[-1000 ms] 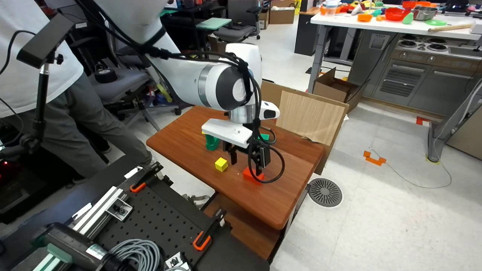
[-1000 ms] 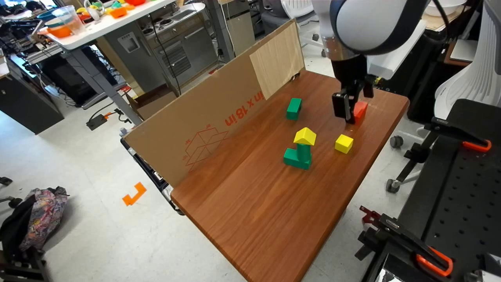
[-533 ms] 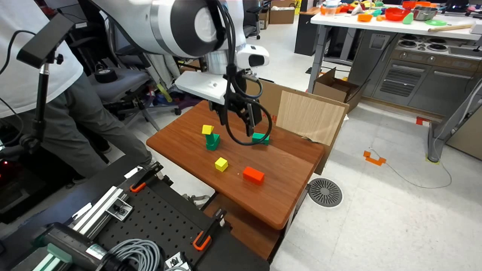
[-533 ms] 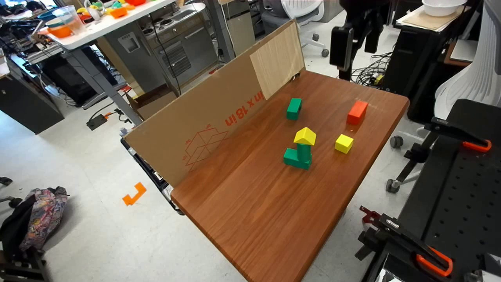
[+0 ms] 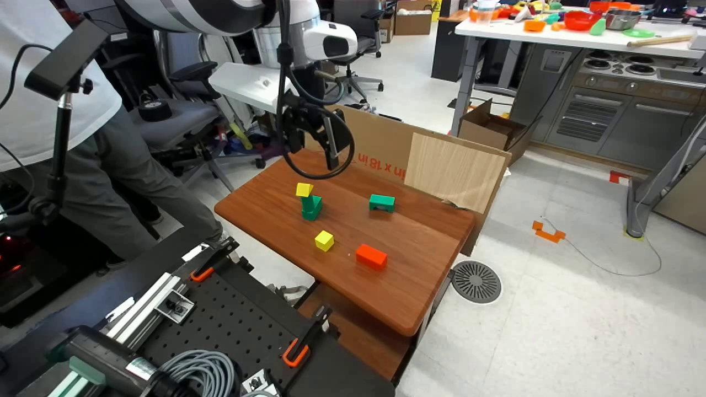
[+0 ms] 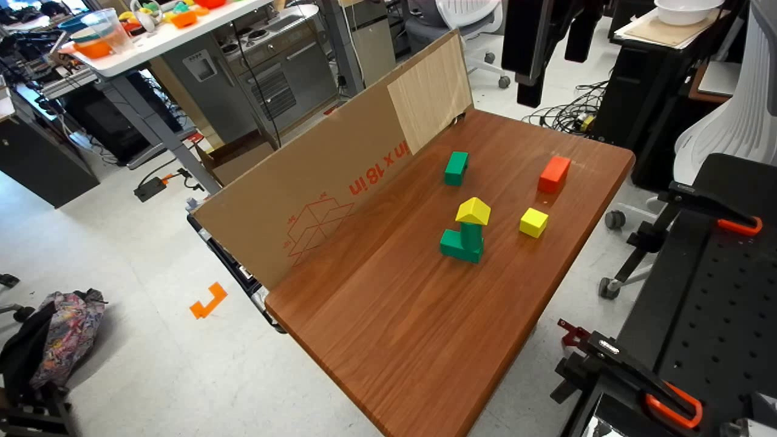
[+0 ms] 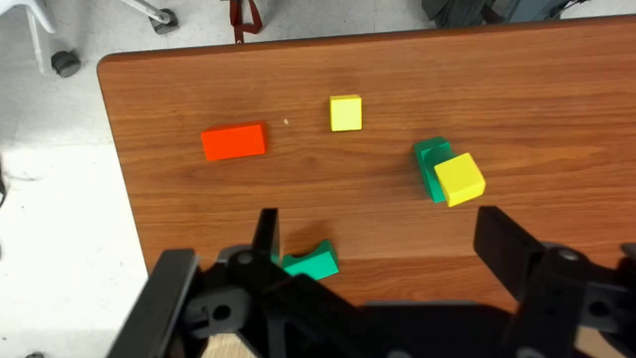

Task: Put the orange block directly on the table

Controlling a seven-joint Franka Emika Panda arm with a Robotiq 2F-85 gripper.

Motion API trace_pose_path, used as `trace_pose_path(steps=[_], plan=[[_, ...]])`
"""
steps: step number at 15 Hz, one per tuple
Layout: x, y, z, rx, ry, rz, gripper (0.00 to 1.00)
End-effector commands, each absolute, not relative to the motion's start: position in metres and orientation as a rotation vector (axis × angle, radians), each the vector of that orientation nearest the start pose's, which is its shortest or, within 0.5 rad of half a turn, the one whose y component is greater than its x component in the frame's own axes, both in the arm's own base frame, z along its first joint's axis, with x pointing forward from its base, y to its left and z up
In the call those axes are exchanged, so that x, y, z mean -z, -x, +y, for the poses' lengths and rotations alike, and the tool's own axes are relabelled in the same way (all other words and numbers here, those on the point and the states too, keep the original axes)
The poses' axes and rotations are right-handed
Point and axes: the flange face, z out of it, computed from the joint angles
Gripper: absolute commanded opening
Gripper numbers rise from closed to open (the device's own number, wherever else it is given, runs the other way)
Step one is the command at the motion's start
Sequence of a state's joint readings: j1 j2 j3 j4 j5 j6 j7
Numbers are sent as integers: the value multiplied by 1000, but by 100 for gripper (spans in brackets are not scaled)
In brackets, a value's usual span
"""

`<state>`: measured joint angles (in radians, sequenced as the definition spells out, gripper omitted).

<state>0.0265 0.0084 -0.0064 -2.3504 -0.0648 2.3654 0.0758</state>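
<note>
The orange block lies flat on the reddish-brown table, near an edge and apart from the other blocks. It also shows in an exterior view and in the wrist view, where nothing sits on it or under it but the tabletop. My gripper is open, with nothing between its wide-apart fingers. In an exterior view the gripper hangs well above the table, away from the orange block. The gripper also shows at the top of an exterior view.
A yellow cube lies near the orange block. A yellow triangular block sits on a green cylinder over a green block. A green arched block lies nearby. A cardboard panel stands along one table edge.
My gripper has risen from the orange block and moved back away from it. The orange block stays on the table where it was, now in full view.
</note>
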Motion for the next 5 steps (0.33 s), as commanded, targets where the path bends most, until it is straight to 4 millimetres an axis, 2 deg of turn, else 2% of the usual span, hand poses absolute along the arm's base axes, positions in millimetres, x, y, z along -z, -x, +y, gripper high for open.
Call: trace_pose_path(steps=[1,5], plan=[[-327,-502,11,-3,3182,15,100],[-327,-502,12,-12,3180,15,100]])
